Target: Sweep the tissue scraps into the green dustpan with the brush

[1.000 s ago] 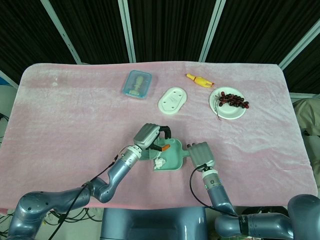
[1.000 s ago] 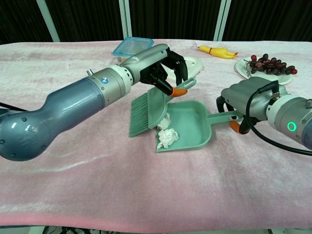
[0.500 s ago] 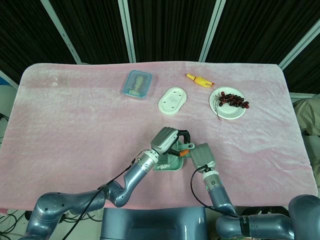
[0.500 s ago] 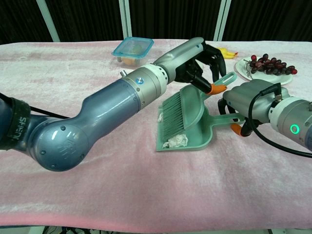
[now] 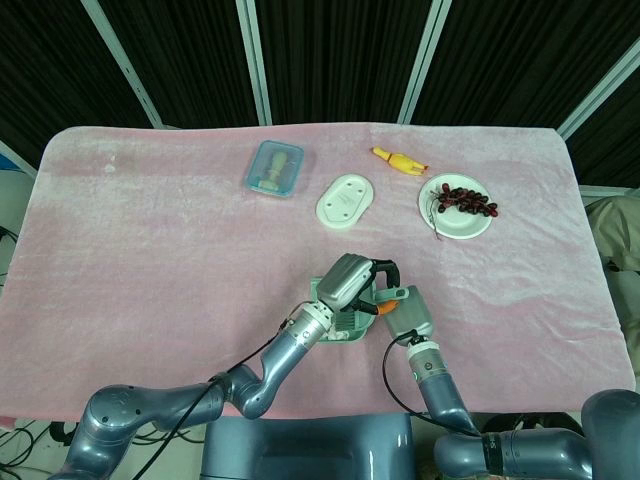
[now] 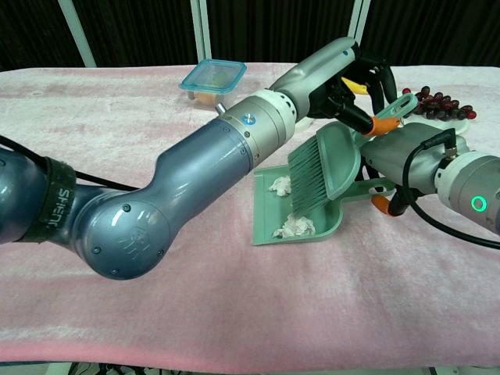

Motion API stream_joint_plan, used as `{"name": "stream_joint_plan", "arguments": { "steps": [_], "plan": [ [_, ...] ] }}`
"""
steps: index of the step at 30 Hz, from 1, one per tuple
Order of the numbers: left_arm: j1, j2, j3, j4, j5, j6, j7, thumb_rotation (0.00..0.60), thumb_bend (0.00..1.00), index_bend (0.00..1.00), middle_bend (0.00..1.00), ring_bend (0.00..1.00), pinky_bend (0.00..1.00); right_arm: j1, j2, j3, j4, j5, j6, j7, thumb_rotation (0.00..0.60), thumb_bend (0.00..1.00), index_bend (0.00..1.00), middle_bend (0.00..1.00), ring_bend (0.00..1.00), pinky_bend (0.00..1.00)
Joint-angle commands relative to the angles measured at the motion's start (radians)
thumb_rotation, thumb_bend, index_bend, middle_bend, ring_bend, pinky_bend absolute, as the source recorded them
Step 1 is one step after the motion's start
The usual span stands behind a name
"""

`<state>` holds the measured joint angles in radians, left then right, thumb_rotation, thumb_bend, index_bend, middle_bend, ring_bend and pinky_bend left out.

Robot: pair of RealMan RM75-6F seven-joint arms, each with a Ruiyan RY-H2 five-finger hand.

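The green dustpan [image 6: 269, 226] lies flat on the pink cloth with two white tissue scraps [image 6: 294, 226] inside it. My left hand [image 6: 344, 74] grips the green brush [image 6: 324, 168] by its handle and holds the bristles over the pan's right half. My right hand [image 6: 402, 160] holds the dustpan's handle at the right. In the head view my left hand [image 5: 350, 283] covers most of the dustpan [image 5: 325, 322], and my right hand [image 5: 405, 313] sits just right of it.
At the far side stand a blue lidded container [image 5: 274, 167], a white oval dish [image 5: 346, 200], a yellow rubber chicken [image 5: 398, 159] and a plate of dark grapes [image 5: 457, 205]. The pink cloth [image 5: 150, 260] covers the whole table.
My left arm has carried the brush rightward, from the pan's mouth to over its back part. The tissue scraps have gone from the pan's lip to inside it. My right hand has barely moved.
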<state>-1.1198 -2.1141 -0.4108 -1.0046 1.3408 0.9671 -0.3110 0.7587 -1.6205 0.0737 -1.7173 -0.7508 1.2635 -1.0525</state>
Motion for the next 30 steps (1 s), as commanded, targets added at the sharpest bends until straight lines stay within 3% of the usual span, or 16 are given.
{"name": "stream_joint_plan", "arguments": {
  "steps": [1,11,30],
  "plan": [
    [0.010,0.017,0.000,-0.018,0.002,0.012,0.000,0.600,0.32,0.63,0.67,0.87,1.00,0.000,0.001,0.000,-0.002,0.000,0.001,0.000,0.600,0.45,0.46,0.48,0.56,0.66],
    [0.067,0.134,0.013,-0.112,-0.009,0.027,0.033,0.600,0.32,0.63,0.67,0.87,1.00,-0.006,-0.003,-0.007,-0.002,0.004,0.003,0.002,0.600,0.45,0.46,0.48,0.56,0.66],
    [0.197,0.426,0.123,-0.257,0.031,0.035,0.082,0.600,0.32,0.63,0.66,0.87,1.00,-0.013,-0.038,-0.021,0.007,0.017,0.023,-0.026,0.600,0.45,0.44,0.44,0.56,0.66]
  ]
}}
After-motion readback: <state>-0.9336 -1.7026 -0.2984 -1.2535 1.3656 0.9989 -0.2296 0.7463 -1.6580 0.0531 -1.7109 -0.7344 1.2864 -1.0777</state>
